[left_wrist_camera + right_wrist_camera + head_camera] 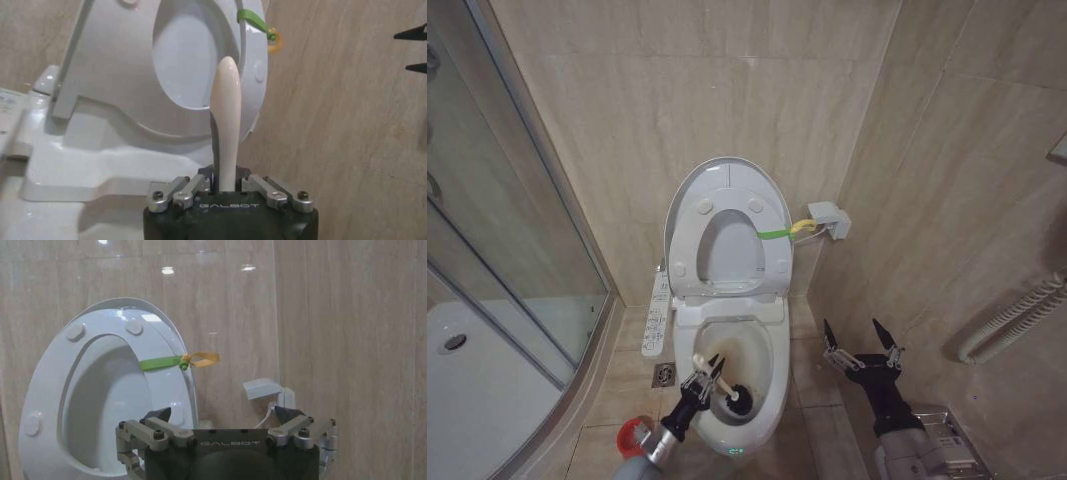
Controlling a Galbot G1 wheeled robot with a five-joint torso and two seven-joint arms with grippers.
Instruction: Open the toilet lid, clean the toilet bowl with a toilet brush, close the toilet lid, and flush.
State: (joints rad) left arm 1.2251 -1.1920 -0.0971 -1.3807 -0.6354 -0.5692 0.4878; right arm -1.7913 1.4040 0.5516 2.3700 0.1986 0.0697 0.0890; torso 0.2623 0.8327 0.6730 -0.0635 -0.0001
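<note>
A: What's nearest?

B: The left tool (711, 377), low over the front of the toilet bowl (767, 352). Its fingers are clamped on the toilet brush (727, 395). The pale handle runs up between the fingers, and in the left wrist view the handle (225, 125) rises straight out of the tool (225, 192).

A: And the brush head?

B: Dark bristles, down inside the bowl near its front, just below and beside the tool. The bowl's inside is yellowish, with a small green light (736, 451) on its front edge.

A: Anything beside it?

B: A red holder cup (632, 435) on the floor, left of the bowl, next to the left arm.

A: The other arm?

B: The right tool (862, 340) hangs to the right of the toilet, apart from it, fingers spread wide and holding nothing.

A: Farther back?

B: The seat (772, 250) with its green band (774, 234) stands raised, and behind it the toilet lid (727, 172) is upright against the tiled wall. A small white box (829, 220) is on the wall to the right.
</note>
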